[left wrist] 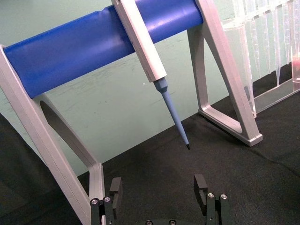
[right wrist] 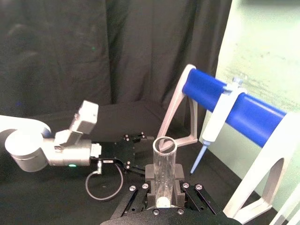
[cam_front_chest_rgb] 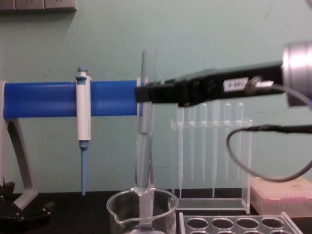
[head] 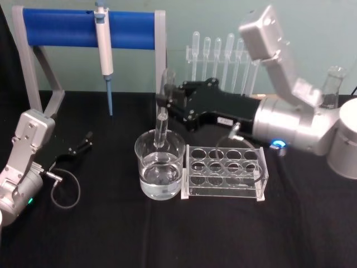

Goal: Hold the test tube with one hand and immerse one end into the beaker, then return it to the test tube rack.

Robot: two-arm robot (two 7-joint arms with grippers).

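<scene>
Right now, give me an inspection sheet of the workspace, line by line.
Surface: black cloth table.
Job's things: test tube upright, lower end just above the beaker, which holds clear liquid; tube rack beside the beaker, its visible holes empty.
Clutter: blue pipette hanging on the blue-barred stand; row of plastic pipettes at the back.
Grippers: right gripper shut on the test tube above the beaker; left gripper open, parked near the stand at the table's left.
Cables: loop at the left wrist; another at the right wrist above the rack.
Surroundings: pale green wall.
</scene>
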